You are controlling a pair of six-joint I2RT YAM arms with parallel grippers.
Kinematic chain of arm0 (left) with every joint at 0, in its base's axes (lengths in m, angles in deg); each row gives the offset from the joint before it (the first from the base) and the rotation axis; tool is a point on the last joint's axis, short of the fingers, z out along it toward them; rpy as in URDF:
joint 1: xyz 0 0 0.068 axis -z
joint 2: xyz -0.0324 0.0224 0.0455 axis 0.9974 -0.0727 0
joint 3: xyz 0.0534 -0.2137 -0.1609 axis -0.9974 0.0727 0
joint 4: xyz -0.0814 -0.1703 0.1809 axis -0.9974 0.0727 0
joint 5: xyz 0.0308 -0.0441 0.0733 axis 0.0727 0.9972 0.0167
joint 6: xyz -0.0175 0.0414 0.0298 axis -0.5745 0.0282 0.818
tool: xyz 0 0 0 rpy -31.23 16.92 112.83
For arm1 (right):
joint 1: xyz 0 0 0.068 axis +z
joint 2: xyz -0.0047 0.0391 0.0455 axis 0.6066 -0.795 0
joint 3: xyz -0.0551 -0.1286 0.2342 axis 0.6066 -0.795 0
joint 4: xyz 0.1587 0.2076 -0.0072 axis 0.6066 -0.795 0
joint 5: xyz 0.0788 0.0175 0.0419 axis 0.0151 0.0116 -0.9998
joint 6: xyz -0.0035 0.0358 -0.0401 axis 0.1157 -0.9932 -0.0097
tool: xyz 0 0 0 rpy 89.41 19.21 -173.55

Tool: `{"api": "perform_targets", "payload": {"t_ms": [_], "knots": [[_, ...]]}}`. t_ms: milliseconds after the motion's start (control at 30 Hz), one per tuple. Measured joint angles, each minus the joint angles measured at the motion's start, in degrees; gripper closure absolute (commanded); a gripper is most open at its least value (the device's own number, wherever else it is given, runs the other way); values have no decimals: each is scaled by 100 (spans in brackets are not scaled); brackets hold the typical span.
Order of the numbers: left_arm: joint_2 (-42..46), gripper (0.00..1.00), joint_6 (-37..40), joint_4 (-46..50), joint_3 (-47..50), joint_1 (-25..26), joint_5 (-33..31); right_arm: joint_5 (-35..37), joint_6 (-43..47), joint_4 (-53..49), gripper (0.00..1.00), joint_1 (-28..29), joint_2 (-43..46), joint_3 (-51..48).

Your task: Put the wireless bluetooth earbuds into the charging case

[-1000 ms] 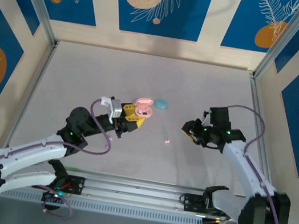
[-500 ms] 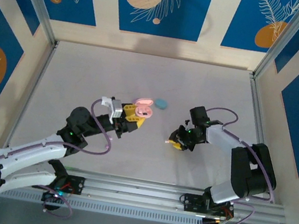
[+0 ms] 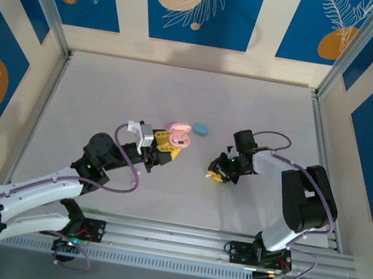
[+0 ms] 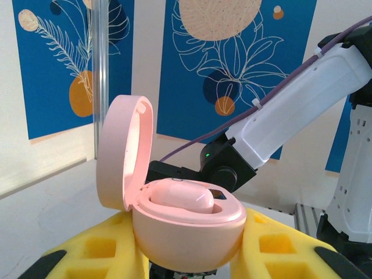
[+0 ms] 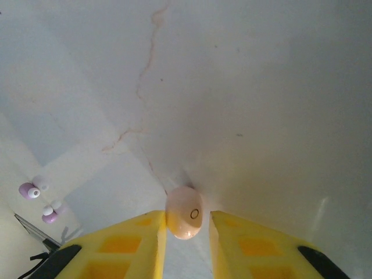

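Pickup step: one earbud being pinched off the table, the case waiting open.

Right gripper (image 3: 217, 175) is down on the pale, matte table (image 5: 261, 87), its yellow cut-out fingers (image 5: 139, 238) either side of a glossy peach-pink earbud (image 5: 185, 212), egg-smooth and tiny. One finger seems to touch it and a sliver shows at the other, so I can't tell if it's truly gripped. Left gripper (image 3: 172, 141) clamps the pink charging case (image 4: 187, 228), a shiny pebble with its lid (image 4: 123, 152) hinged up and one seated bud (image 4: 177, 196) inside. Next, I'd guess, comes a firm squeeze, a lift and a careful carry across to the case; it looks slippery. Two lilac buds (image 5: 28, 190) lie off to the side.
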Motion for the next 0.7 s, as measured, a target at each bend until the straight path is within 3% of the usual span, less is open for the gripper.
{"api": "perform_targets", "payload": {"t_ms": [700], "knots": [[0,80,2,114,0,0,0,-107,236,83,71,37,-358,275]]}}
